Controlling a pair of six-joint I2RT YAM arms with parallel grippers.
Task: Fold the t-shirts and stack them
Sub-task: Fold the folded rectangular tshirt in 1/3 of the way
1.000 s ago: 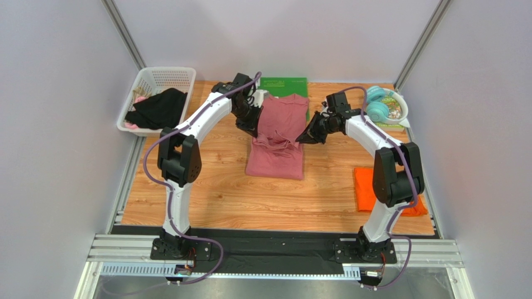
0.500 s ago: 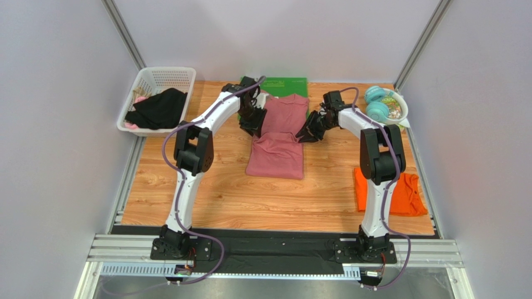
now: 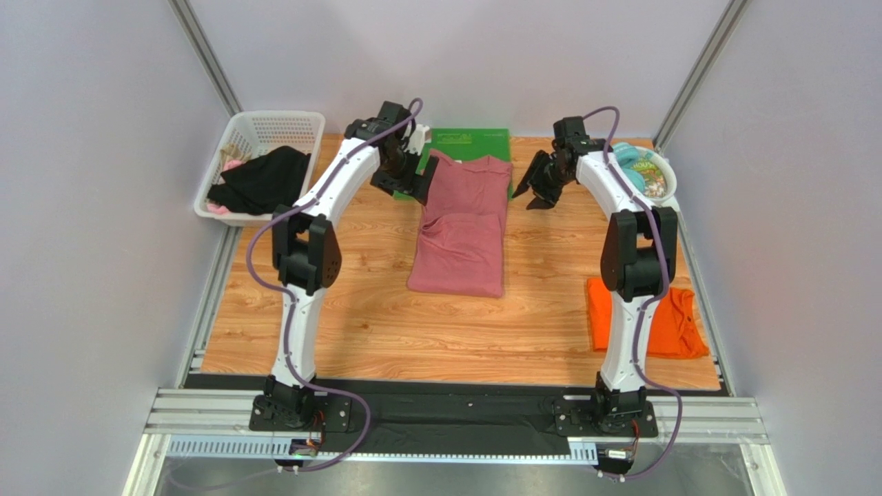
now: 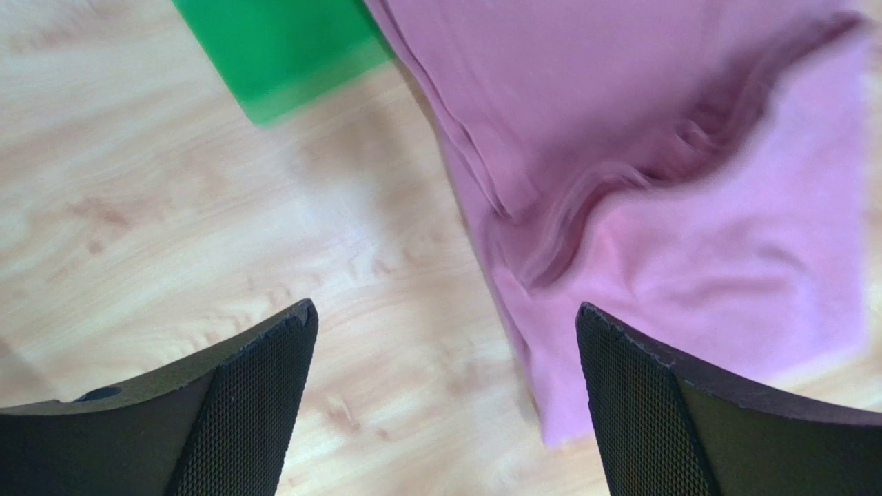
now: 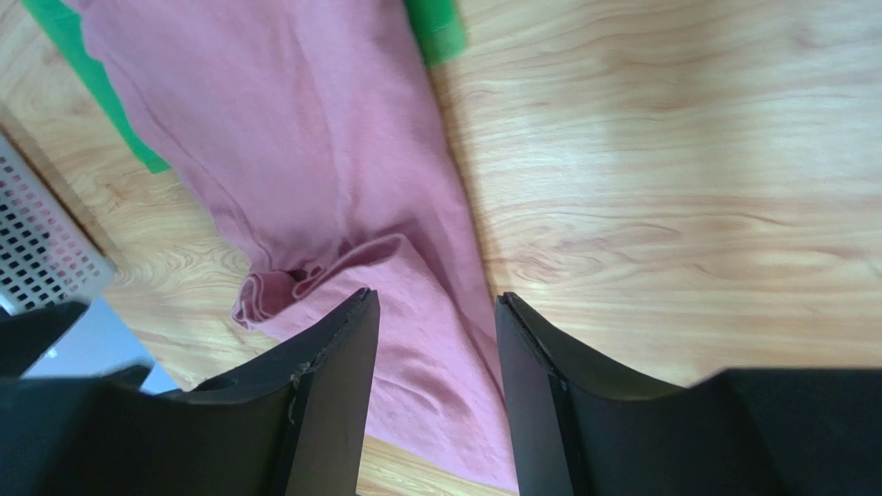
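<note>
Left jaws: spread wide, empty; left gripper over bare wood just beside the pink t-shirt's left edge.
Right jaws: parted, narrower gap, nothing pinched; right gripper above the same shirt's right edge.
Pink t-shirt: flat mid-table, doubled over, wrinkled ridge across it; far end overlapping the green mat.
Orange t-shirt: well apart, on the right side near the right arm.
Step, by judgement: fold laid, next grip pending; best taken at both far corners, level; cloth only, not mat; lifted together so edges land square.
</note>
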